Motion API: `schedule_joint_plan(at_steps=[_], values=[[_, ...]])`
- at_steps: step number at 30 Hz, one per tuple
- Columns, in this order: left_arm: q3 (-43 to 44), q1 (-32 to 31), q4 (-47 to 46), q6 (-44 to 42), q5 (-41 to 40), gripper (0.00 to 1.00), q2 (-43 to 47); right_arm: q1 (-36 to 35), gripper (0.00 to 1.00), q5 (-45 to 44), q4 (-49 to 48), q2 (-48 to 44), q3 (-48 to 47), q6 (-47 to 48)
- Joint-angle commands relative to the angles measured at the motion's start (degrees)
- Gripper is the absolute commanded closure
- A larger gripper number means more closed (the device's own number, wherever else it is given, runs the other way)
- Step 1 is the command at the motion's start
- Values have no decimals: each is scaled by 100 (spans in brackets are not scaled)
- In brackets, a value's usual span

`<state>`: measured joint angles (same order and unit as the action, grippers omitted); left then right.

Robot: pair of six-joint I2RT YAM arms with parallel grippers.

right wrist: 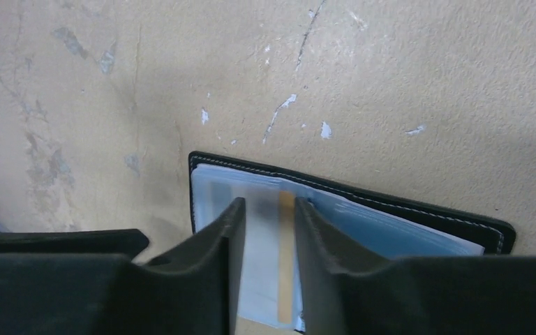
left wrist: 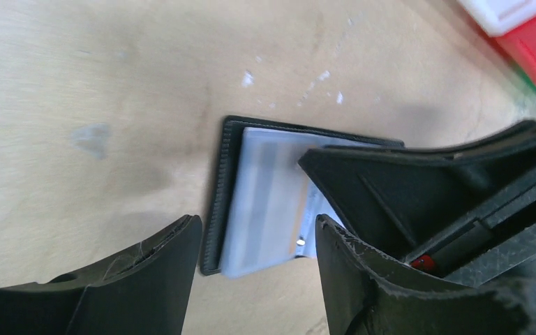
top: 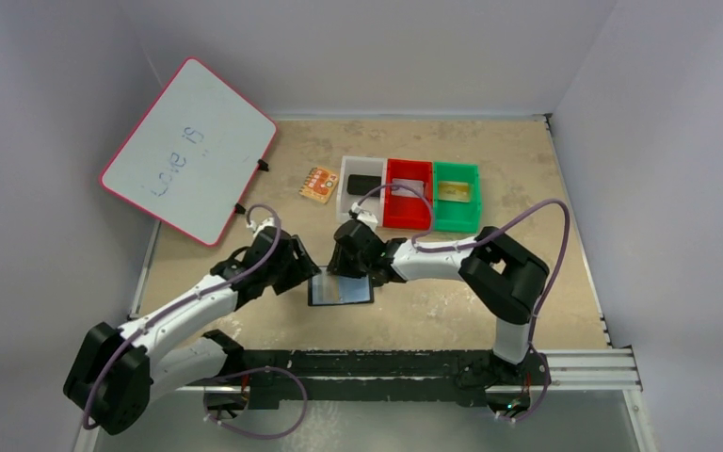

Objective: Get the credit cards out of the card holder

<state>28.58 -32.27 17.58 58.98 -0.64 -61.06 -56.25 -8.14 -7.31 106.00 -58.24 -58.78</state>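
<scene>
The card holder (top: pixel 340 289) lies open on the table, pale blue-grey faces up, and shows in the left wrist view (left wrist: pixel 218 202) and the right wrist view (right wrist: pixel 419 230). A thin tan strip lies under one of its clear sleeves; it also shows in the right wrist view (right wrist: pixel 265 272). My right gripper (right wrist: pixel 269 206) is narrowly open, its tips down on the holder. My left gripper (left wrist: pixel 257 230) is open and empty at the holder's left edge. A gold-tan card (top: pixel 454 192) lies in the green bin (top: pixel 475 202).
Three bins stand in a row behind the holder: white (top: pixel 346 179) with a black block (top: pixel 364 183), red (top: pixel 407 217), then the green bin. An orange patterned square (top: pixel 318 184) lies left of them. A whiteboard (top: pixel 188 151) leans at the far left.
</scene>
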Motion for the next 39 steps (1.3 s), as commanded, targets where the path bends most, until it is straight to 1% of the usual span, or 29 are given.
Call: schedule_joint_plan(at_steps=[1,3,5,8,10,16,22,24,26,31,33,37,39], values=[[443,19,1013,190,-1497,39,741,-281,56,-834,1142,-84,-445,474],[547,19,1358,261,-1979,38,1077,-453,46,-1054,1482,41,-844,585],[634,19,1658,369,-2383,36,1424,-577,39,-1285,1874,226,-1209,589],[687,24,2048,557,-2866,35,1869,-729,37,-1657,2543,457,-1583,414],[680,19,2177,626,-3030,35,2102,-780,37,-1823,2770,528,-1688,340],[634,19,2317,723,-3174,34,2405,-930,36,-2128,3354,809,-2039,206],[649,21,2328,696,-3155,34,2365,-958,37,-1922,3266,1083,-2137,234],[636,19,2302,673,-3118,34,2360,-963,45,-1846,3289,1073,-2049,169],[596,19,2191,619,-3018,34,2330,-950,57,-1714,3176,1024,-1911,194],[468,19,1811,470,-2522,35,2019,-873,78,-1536,2860,958,-1671,253],[441,19,1669,435,-2338,35,1845,-806,83,-1425,2654,883,-1506,284],[388,19,1352,327,-1996,35,1582,-636,99,-1129,2154,715,-1130,335],[338,19,1163,267,-1793,36,1477,-564,100,-982,1929,651,-970,342]])
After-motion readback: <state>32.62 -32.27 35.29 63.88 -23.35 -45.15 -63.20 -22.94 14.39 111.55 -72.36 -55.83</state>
